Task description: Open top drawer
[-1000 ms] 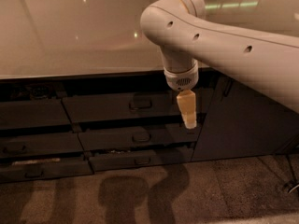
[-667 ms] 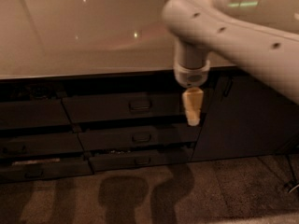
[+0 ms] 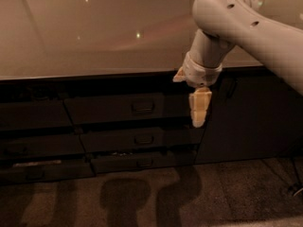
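Top drawer [image 3: 109,109]: middle left of the frame, just under the desk [image 3: 94,41] edge; its front looks flush with its neighbours, so I judge it shut
Handle [image 3: 142,108]: small loop at the centre of that front; nothing touches it
Gripper [image 3: 199,109]: right of centre, hanging tip-down from the wrist; level with the handle but apart from it to the right, in front of the drawer's right end
Jaws: seen as two separate pale fingers; spread wide open
Change: over the last second the gripper has slid a little rightward at much the same height; the arm [image 3: 246,27] has swung toward the upper right corner; the drawer front has not moved
Meaning: no pull has begun; the drift widens the gap to the handle rather than closing it, so this reads as repositioning before the approach
Next need: bring the gripper left and in to the loop, then draw straight out
Risk: the lower drawers [image 3: 144,139] carry like handles; catching one would open the wrong front
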{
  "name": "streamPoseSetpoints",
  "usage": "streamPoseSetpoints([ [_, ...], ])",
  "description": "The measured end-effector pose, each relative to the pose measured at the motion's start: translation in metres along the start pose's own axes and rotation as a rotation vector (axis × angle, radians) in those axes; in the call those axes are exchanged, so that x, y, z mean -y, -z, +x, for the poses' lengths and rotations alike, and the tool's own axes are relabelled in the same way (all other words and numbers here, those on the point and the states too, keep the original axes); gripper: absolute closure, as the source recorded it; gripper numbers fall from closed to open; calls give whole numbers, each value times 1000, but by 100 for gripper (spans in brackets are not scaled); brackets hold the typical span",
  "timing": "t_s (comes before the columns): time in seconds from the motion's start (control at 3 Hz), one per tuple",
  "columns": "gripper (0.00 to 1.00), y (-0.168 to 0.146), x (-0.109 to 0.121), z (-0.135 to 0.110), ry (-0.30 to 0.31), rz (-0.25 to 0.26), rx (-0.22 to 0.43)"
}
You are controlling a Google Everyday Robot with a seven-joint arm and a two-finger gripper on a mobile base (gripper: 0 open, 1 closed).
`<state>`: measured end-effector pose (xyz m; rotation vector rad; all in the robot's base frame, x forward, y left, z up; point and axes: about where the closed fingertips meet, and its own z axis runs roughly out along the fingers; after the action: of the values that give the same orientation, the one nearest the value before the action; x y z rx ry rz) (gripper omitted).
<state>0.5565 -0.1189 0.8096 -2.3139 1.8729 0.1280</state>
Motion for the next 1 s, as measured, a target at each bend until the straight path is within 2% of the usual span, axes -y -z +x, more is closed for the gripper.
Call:
streamPoseSetpoints([
  [0.33,0,0,0,0,0,0,0],
  [0.67,0,-4,0,5,-1,76,-72],
  [1.0,0,-9,-13,20,21,210,-194],
])
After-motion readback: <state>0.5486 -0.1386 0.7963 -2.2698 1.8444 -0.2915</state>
